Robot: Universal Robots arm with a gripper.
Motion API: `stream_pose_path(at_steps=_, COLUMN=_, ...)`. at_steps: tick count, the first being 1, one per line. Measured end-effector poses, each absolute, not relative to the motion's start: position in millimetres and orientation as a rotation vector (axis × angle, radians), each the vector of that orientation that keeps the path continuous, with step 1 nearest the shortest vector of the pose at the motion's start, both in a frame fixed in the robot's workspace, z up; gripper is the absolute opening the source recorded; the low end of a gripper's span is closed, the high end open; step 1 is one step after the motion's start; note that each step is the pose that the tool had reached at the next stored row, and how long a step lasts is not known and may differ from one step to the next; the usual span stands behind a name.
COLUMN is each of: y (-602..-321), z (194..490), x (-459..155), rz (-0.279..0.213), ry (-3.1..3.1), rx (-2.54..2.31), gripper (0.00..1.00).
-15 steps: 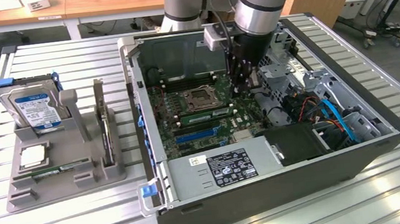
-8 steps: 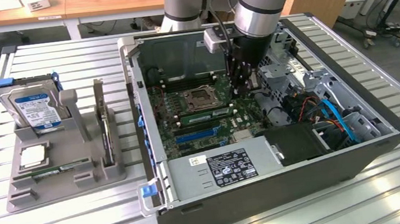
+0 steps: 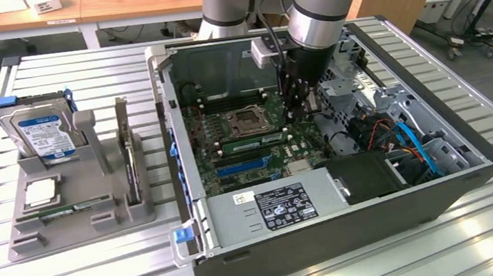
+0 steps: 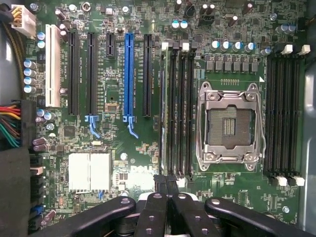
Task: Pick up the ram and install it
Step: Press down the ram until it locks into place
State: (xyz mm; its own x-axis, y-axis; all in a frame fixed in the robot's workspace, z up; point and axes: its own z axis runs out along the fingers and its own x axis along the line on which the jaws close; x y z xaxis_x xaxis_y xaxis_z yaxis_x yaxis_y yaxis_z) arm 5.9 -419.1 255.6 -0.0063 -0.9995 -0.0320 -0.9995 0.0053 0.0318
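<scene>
A slim green ram stick [image 3: 251,139] stands edge-on in one of the black memory slots beside the processor socket [image 3: 246,119] inside the open computer case. In the wrist view this ram [image 4: 162,108] runs as a thin line along the slot nearest the blue connector. My gripper [image 4: 166,185] is shut, fingertips pressed together right over one end of that stick. I cannot tell whether they touch it. In the exterior view the gripper [image 3: 301,107] reaches down into the case over the motherboard.
The case walls [image 3: 170,119] surround the board, with cables and a drive cage [image 3: 395,135] on the exterior view's right. A grey holder [image 3: 79,219] on the exterior view's left carries a blue-labelled hard drive [image 3: 42,137], a square processor chip [image 3: 41,193] and a thin upright stick [image 3: 127,158].
</scene>
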Motion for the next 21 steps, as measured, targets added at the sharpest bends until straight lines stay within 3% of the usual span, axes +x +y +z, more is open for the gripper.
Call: stream_pose_path(at_steps=21, y=-419.1, z=245.7, x=5.9, rz=0.072, ry=2.227, rx=-2.214, gripper=0.10)
